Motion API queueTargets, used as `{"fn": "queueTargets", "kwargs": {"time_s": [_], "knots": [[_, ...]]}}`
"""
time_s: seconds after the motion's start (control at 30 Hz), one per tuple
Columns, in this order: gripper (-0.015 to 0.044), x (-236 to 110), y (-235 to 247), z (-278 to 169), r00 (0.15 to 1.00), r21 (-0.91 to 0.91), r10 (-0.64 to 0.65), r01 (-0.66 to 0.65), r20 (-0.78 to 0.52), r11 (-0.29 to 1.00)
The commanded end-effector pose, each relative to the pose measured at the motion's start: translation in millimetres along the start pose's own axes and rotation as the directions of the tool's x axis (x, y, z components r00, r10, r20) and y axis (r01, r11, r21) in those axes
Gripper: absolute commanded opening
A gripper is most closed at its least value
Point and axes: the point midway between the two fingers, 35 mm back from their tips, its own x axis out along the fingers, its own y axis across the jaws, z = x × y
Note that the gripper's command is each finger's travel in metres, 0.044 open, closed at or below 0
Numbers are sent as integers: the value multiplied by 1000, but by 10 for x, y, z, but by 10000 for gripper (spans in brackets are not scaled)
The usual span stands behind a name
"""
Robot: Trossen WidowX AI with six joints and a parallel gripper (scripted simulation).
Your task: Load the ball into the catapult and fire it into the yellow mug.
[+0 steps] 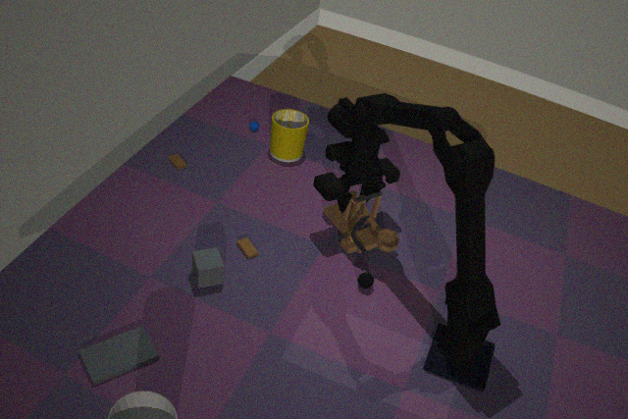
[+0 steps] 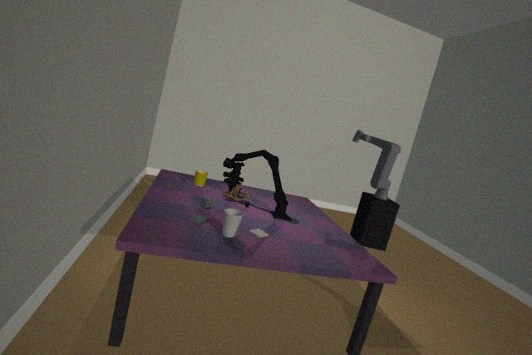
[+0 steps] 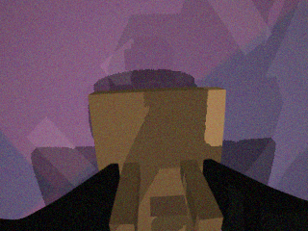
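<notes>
The wooden catapult is near the middle of the table, with its round cup toward my arm's base in the top view. My gripper points down and is shut on the catapult's upright frame, one finger on each side. Whether the catapult touches the table is not clear. A black ball lies on the table near the catapult's cup end, outside the cup. The yellow mug stands upright beyond the catapult. A small blue ball lies beside the mug.
A grey-green block, a flat slab and two small orange pieces lie left of the catapult. A white cup and pale flat piece are nearer the front. A grey arm stands beyond the table.
</notes>
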Motion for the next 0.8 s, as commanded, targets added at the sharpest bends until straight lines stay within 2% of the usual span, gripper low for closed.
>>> {"fn": "queueTargets", "kwargs": {"time_s": [0.0, 0.27, 0.77], "knots": [[0, 50, 0, -7, 1000, 1, 1, -1, 3, 1000], [0, 35, 0, 1, 1000, 0, 0, 0, 4, 1000], [394, 15, 0, 5, 1000, 0, 0, 0, 4, 1000]]}}
